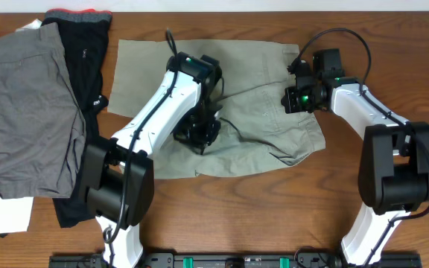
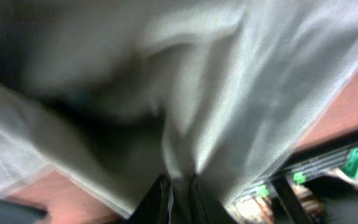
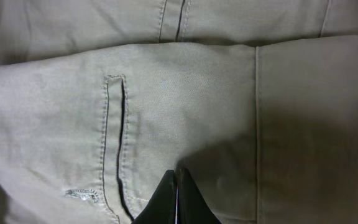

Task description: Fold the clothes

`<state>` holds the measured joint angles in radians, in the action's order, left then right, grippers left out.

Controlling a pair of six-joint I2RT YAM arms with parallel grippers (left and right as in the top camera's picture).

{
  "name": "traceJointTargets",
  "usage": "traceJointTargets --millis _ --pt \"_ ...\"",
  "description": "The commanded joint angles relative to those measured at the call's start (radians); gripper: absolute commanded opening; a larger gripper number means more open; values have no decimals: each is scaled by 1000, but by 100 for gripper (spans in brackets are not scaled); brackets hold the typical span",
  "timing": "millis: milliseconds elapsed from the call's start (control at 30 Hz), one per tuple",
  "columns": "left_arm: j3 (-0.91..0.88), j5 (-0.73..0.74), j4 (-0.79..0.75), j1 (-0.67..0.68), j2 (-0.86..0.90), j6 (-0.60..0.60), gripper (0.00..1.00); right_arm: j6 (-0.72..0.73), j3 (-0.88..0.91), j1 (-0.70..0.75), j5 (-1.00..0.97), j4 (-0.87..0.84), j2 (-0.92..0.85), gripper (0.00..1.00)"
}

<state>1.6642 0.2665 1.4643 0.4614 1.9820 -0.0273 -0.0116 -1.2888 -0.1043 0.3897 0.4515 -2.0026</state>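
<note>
The khaki-beige shorts (image 1: 255, 145) lie spread across the middle of the table, rumpled where my arms meet them. My left gripper (image 1: 199, 134) is raised over their centre. In the blurred left wrist view a fold of the shorts (image 2: 229, 93) rises from between the fingers, and the left gripper (image 2: 180, 194) is shut on it. My right gripper (image 1: 293, 98) is at the shorts' right side. In the right wrist view the right gripper (image 3: 176, 180) is shut, tips pressed together over the shorts (image 3: 197, 93) beside a welt pocket slit (image 3: 122, 143). No cloth shows between those tips.
Darker grey shorts (image 1: 24, 112) lie at the far left, partly over a black garment with a red waistband (image 1: 80, 74). Something white (image 1: 2, 212) pokes out below them. Bare wooden table (image 1: 274, 216) shows in front, with the arms' base rail (image 1: 214, 260) along the near edge.
</note>
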Motion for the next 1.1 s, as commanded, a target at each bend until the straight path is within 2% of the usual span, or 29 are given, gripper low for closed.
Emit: traceJointTargets --millis 0,167,333,400,567,700,733,767,833,867,933,967,1067 --pt "21 39 78 5 -26 114 13 7 -3 -5 3 -6 -39 2" --pt "21 39 201 29 -26 171 6 11 -3 -5 3 -9 -61 2" --pt "15 39 226 62 -28 262 6 11 -3 -5 3 -20 -63 3" --pt "14 27 226 72 -28 262 6 11 -3 -5 3 -22 -63 5" --pt "14 -230 149 50 -28 368 6 11 -3 -5 3 -37 -63 13" --pt "14 -272 40 -16 -28 385 6 10 -3 -5 3 -37 -63 25" --pt "14 -272 14 -38 -28 383 8 10 -3 -5 2 -37 -63 29" --pt "14 -271 -11 -59 -28 377 14 10 -3 -5 -1 -37 -63 34" --pt "13 -264 -76 -100 -28 325 29 10 -3 -5 -1 -38 -63 39" --pt "10 -244 -115 -122 -28 284 40 10 -3 -5 -2 -39 -63 41" --pt "-3 -196 -180 -157 -28 231 51 3 -3 -5 -9 -38 -63 45" --pt "-13 -163 -212 -175 -27 217 56 3 -3 -5 -20 -37 -63 46" --pt "-44 -66 -283 -214 -26 152 59 3 -3 -5 -35 -35 -63 47"
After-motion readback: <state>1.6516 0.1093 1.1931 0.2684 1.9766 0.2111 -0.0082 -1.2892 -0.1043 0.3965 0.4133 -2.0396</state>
